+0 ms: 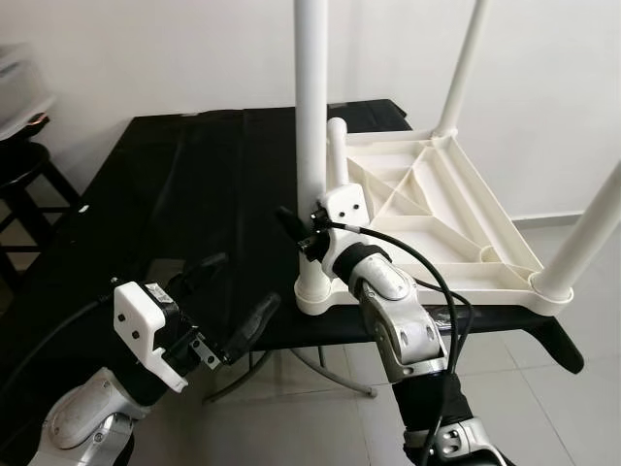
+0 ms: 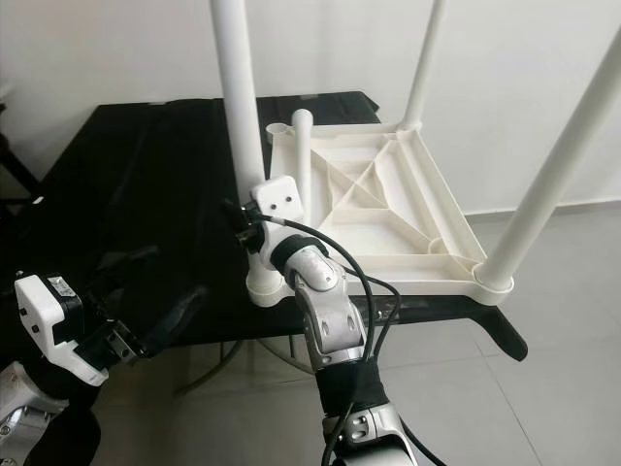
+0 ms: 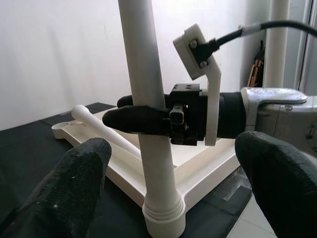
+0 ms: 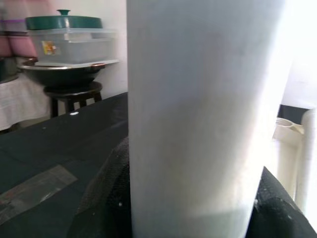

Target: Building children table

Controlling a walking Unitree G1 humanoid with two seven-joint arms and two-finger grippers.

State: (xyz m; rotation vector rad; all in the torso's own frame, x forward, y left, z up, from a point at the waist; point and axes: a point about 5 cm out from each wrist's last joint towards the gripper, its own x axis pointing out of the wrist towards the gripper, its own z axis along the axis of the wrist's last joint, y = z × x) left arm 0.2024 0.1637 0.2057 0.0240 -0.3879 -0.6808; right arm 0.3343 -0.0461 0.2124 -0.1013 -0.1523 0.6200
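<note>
**Three legs up, one to go**

Head views: the upside-down white table top [image 1: 456, 209] lies on the black table [image 1: 175, 184]. The right gripper [image 1: 309, 233] squeezes the near leg [image 1: 310, 116] standing in its corner. A loose leg [image 2: 303, 155] waits on the top.

Left wrist view: the left gripper [image 3: 173, 183] is wide open, holding nothing.

Right wrist view: the near leg sits between black fingers [image 4: 106, 198].

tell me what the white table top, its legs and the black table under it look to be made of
Table top: likely moulded plastic, matte white; its upturned underside shows cast ribs.
Legs, like the one the right gripper clamps: probably the same plastic, smooth round tubes seated in ringed corner sockets.
Black table: dark flat surface with a slight sheen; material unclear.
</note>
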